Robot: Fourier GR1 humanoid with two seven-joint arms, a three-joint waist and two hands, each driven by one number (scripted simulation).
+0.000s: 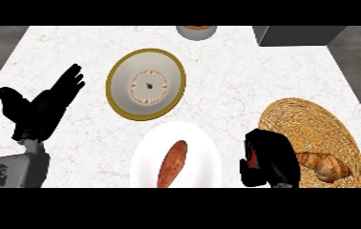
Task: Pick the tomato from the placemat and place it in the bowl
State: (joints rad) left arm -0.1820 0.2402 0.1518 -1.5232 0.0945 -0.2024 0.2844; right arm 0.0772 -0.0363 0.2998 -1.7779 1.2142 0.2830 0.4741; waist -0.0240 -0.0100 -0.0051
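The bowl (pixel 120 101), cream with a gold rim, sits left of the counter's middle. At the right lies the round woven placemat (pixel 310 123). My right hand (pixel 271 161) is over the placemat's left edge with its fingers curled round the tomato (pixel 252 160). Only a red sliver with a bit of green shows at the hand's left side. The hand is below and to the right of the bowl, well apart from it. My left hand (pixel 46 106) rests open at the left edge, fingers up.
A white plate (pixel 197 137) with a sweet potato (pixel 172 163) lies between the bowl and my right hand. A croissant (pixel 324 165) lies on the placemat. At the back stand a grey cup (pixel 196 31) and a dark box (pixel 296 35).
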